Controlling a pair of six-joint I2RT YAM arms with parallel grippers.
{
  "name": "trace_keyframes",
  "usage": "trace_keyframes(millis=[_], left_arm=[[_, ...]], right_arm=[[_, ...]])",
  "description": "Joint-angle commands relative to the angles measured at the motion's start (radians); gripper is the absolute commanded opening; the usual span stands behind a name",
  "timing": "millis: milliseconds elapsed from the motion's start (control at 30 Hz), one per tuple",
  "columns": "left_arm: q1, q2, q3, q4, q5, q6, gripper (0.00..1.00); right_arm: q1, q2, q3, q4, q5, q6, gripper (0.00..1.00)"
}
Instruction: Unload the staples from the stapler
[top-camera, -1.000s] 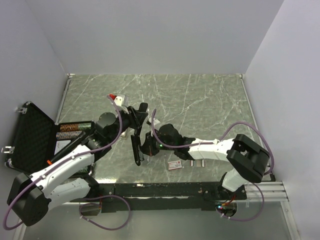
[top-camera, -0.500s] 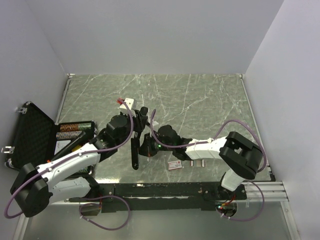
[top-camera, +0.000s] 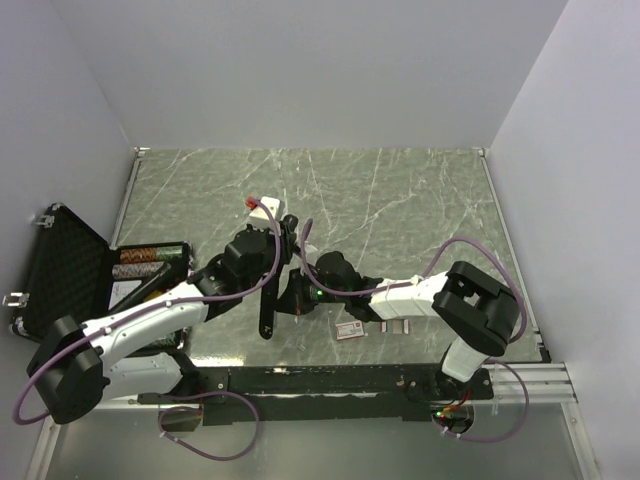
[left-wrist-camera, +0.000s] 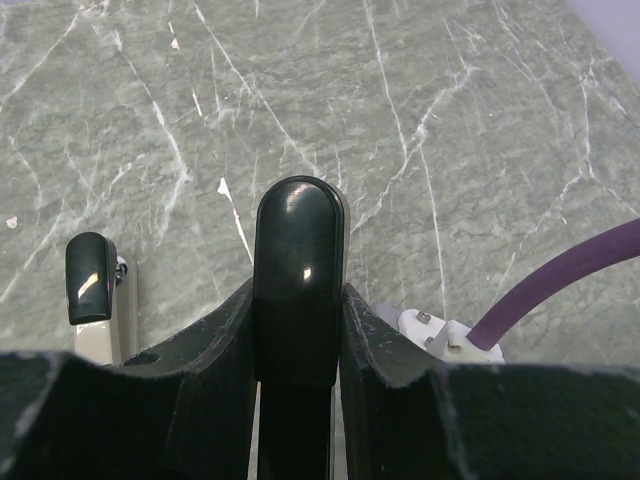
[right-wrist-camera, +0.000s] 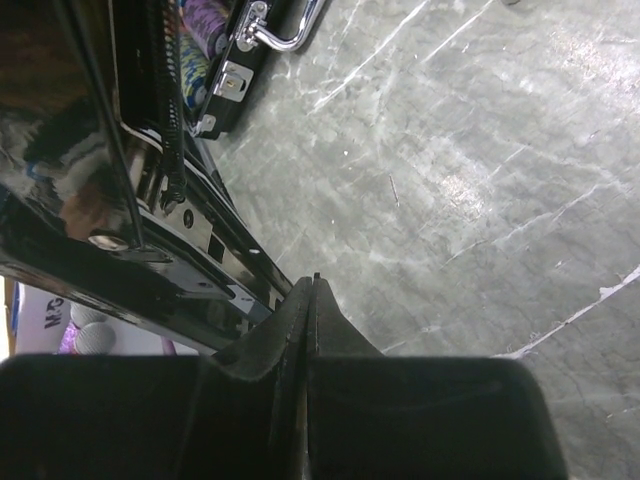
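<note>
The black stapler (top-camera: 268, 308) stands nearly on end over the table's near middle. My left gripper (top-camera: 280, 255) is shut on its upper part. The left wrist view shows its glossy rounded end (left-wrist-camera: 298, 250) clamped between both fingers (left-wrist-camera: 385, 345). My right gripper (top-camera: 297, 296) is shut, and its tip (right-wrist-camera: 312, 290) sits right beside the stapler's opened metal channel and spring (right-wrist-camera: 160, 190). It pinches nothing. Two short pale grey strips, seemingly staples (top-camera: 395, 327), lie under the right forearm near the front edge.
A small red-and-white box (top-camera: 349, 331) lies near the front edge. An open black case (top-camera: 70, 280) with patterned rolls sits at the left. A second dark rounded tip on a beige piece (left-wrist-camera: 92, 285) shows left of the fingers. Bare marble tabletop (top-camera: 400, 200) stretches beyond.
My left arm has moved down, swinging the stapler's lower end slightly left and nearer. The right arm's elbow has folded in; its gripper stays beside the stapler. Neither grip changed.
</note>
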Motion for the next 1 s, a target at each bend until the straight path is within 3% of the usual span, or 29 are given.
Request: trace_keyframes(millis=[0, 333, 700, 967], left_arm=[[-0.017, -0.053, 0.065, 0.052, 0.032, 0.002, 0.01], [-0.015, -0.15, 0.114, -0.005, 0.08, -0.005, 0.01], [-0.015, -0.204, 0.151, -0.034, 0.068, 0.034, 0.01], [-0.015, -0.201, 0.194, -0.005, 0.083, 0.048, 0.01]], right_arm=[[0.013, -0.074, -0.008, 0.073, -0.02, -0.038, 0.0], [-0.01, -0.259, 0.002, -0.167, 0.087, -0.187, 0.0], [-0.045, -0.532, 0.038, -0.519, 0.331, -0.349, 0.0], [-0.045, -0.62, 0.034, -0.658, 0.346, -0.357, 0.0]])
